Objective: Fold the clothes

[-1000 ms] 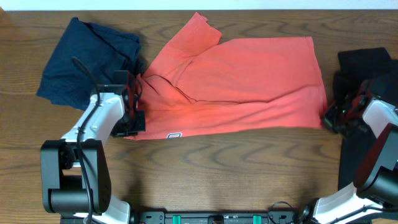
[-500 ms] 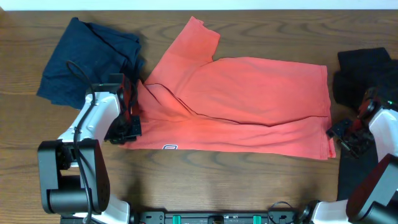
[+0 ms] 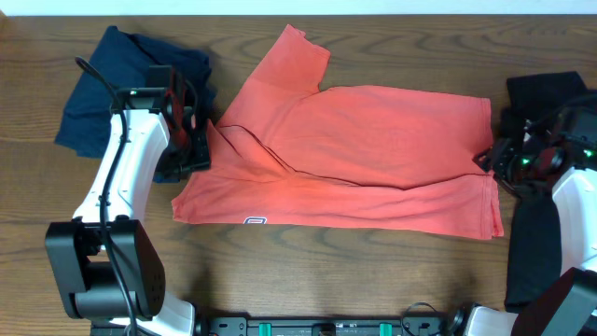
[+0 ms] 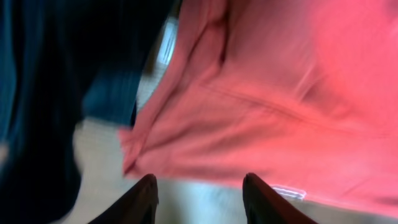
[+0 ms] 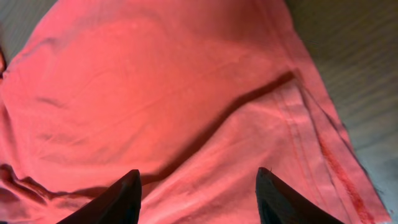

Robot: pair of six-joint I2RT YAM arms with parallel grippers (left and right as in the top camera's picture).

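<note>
The coral-red T-shirt point(image 3: 354, 159) is lying spread across the middle of the table point(image 3: 308, 280), folded over itself lengthwise, with one sleeve poking up toward the far edge. Its near edge is running fairly straight, and a small white label point(image 3: 254, 221) is showing along it toward the left. In front of that edge a wide band of bare wood is lying open, and there is more bare wood past the sleeve on the far side. The sides are tighter.

At the left, a dark navy garment point(image 3: 121, 89) is sitting crumpled just beside the shirt's left corner, with only a sliver of table showing between them in the left wrist view. At the right, a black garment point(image 3: 546, 93) is bunched close to the shirt's hem, and more black cloth is trailing down that side of the table.

The left gripper point(image 3: 191, 149) is hanging over the shirt's left edge, right at the gap beside the navy cloth, its fingers standing apart and holding nothing. The right gripper point(image 3: 494, 161) is hovering above the hem at the shirt's right end, jaws spread and empty, the seam lying just below them.
</note>
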